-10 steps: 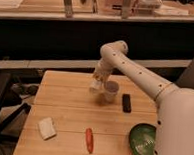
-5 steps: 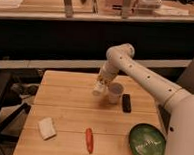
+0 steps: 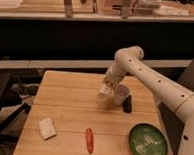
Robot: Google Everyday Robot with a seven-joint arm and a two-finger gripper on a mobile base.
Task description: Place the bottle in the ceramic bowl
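Note:
My gripper (image 3: 108, 88) hangs over the middle right of the wooden table (image 3: 68, 105). It is shut on the bottle (image 3: 120, 94), a pale white thing that sits at its right side, low over the table. The ceramic bowl (image 3: 147, 143) is dark green and stands at the front right corner, well in front of and to the right of the gripper. It is empty.
A small black object (image 3: 128, 103) lies just right of the bottle. An orange carrot (image 3: 89, 140) lies at the front middle. A white sponge (image 3: 47, 127) lies at the front left. A dark chair (image 3: 1, 105) stands at the left edge.
The gripper and the pale bottle have moved together a little to the right, toward the black object. The carrot, sponge and bowl have stayed put.

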